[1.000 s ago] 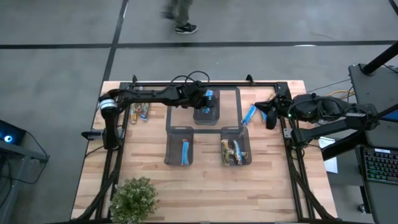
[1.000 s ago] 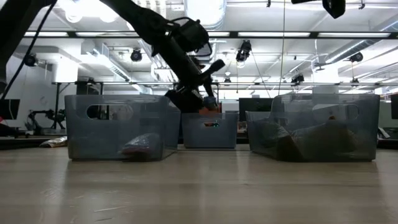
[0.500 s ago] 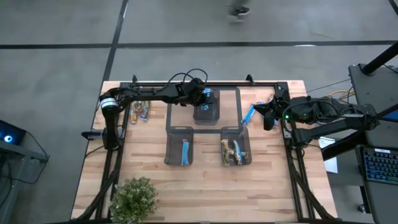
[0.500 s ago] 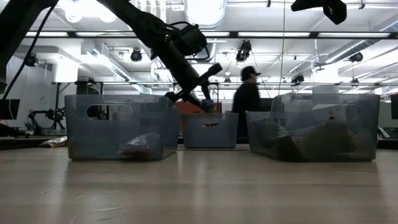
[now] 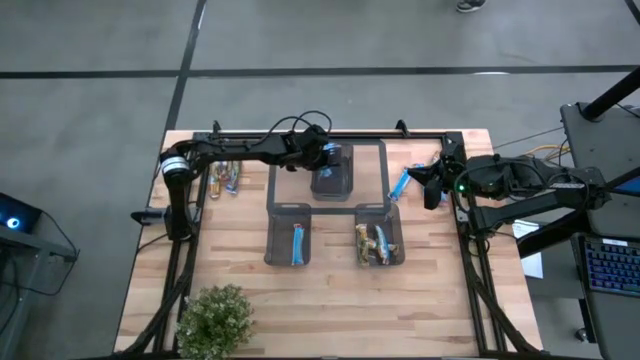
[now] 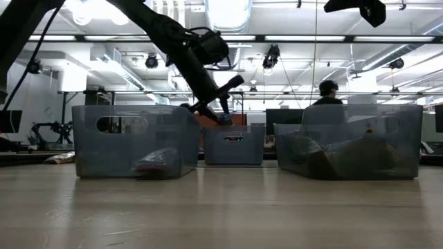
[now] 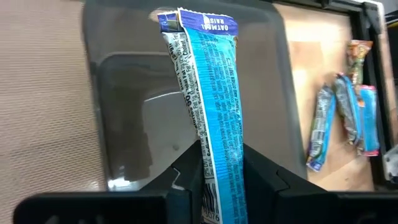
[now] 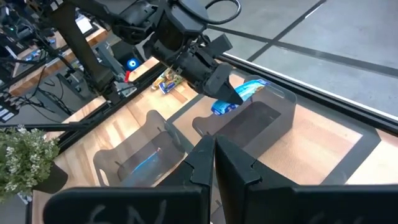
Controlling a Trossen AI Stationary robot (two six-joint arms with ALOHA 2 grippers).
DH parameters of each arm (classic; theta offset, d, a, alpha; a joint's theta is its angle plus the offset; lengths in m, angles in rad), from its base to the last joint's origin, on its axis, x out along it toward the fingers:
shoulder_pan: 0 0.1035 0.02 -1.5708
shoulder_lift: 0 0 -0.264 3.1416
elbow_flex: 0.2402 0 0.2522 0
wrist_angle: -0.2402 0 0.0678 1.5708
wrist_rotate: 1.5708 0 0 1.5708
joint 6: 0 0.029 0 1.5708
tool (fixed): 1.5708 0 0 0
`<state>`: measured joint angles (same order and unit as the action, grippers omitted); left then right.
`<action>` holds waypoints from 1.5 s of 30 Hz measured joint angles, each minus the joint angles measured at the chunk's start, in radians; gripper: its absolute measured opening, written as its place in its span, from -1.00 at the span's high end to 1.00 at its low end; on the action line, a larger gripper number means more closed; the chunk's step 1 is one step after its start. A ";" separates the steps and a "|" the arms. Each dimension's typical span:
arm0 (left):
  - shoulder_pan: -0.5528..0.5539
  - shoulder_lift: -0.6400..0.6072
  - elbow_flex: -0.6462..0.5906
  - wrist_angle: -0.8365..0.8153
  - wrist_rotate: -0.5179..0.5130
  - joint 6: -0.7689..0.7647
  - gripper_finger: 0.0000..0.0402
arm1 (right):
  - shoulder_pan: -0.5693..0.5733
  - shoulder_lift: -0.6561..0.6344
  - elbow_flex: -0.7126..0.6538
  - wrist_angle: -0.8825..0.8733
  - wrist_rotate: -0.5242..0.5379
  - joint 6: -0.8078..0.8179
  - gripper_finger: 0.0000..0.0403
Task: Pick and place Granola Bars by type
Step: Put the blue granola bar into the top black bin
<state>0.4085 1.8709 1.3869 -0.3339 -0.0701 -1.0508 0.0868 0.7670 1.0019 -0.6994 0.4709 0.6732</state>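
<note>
A blue granola bar (image 7: 208,93) hangs over the far middle bin (image 5: 332,186), with my left gripper (image 5: 322,157) shut on it. The right wrist view shows the same bar (image 8: 241,92) above that bin (image 8: 261,124). The near left bin (image 5: 289,234) has a blue bar (image 5: 297,244) in it. The near right bin (image 5: 379,240) has brownish-gold bars (image 5: 372,244). Loose bars lie on the table at the far left (image 5: 226,180) and far right (image 5: 403,183). My right gripper (image 5: 430,188) waits shut above the right side, with nothing in it. My left gripper pinches the blue bar near one end (image 7: 215,182) between its two fingers. The fingers slant down from the table's left. The bar sticks out ahead of them, in line with them. It is lifted clear above the far middle bin, its free end (image 7: 199,23) away from the gripper.
A potted plant (image 5: 214,318) stands at the near left corner. A dark frame rail (image 5: 300,134) runs along the far edge. In the low view the three bins (image 6: 131,142) (image 6: 234,144) (image 6: 360,142) stand in a row, and a person (image 6: 325,93) is in the room behind.
My left gripper has turned a little over the far middle bin, still shut on the blue bar. A person has walked across the room behind the table, toward the right in the low view.
</note>
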 joint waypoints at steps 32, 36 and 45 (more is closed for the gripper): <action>0.002 0.004 0.000 -0.058 -0.006 -0.016 0.68 | 0.000 0.000 0.001 0.002 0.000 0.008 0.96; 0.002 0.004 0.000 -0.058 -0.006 -0.010 0.68 | 0.000 0.000 0.001 0.002 0.000 0.008 0.96; 0.002 0.004 0.000 -0.056 -0.005 0.010 0.68 | 0.000 0.000 0.001 0.002 0.000 0.008 0.96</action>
<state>0.4103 1.8751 1.3865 -0.3896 -0.0753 -1.0404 0.0868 0.7667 1.0031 -0.6979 0.4713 0.6811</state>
